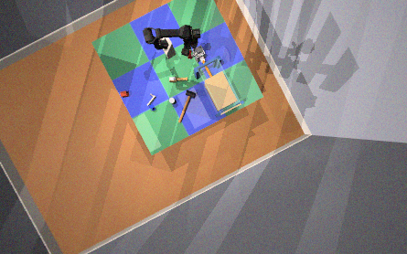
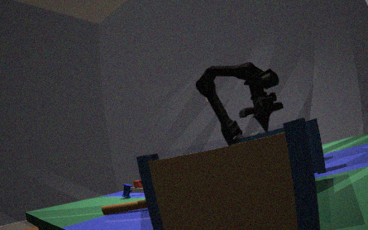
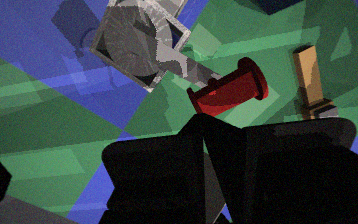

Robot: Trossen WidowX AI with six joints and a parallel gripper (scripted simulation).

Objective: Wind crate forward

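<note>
The grey hand winch (image 1: pixel 200 54) (image 3: pixel 132 45) stands on the checked bench mat, with the handle's grey crank arm (image 3: pixel 192 69) fitted on top of it. The crank's red grip (image 3: pixel 230 90) points outward. My gripper (image 1: pixel 191 51) (image 2: pixel 265 121) (image 3: pixel 199 118) is shut, and its fingertips rest against the near end of the red grip with nothing between them. The tan crate (image 1: pixel 218 90) (image 2: pixel 223 186) sits flat inside the blue-framed guard cubby (image 1: pixel 231 108) (image 2: pixel 298 165). An orange strap (image 1: pixel 208 71) runs from it toward the winch.
A hammer (image 1: pixel 186 106) (image 2: pixel 124 206), a tan-handled tool (image 1: pixel 178 79) (image 3: pixel 310 80), a white cylinder (image 1: pixel 172 100), a white bracket (image 1: pixel 151 99) and a small red block (image 1: pixel 123 93) lie on the mat left of the cubby.
</note>
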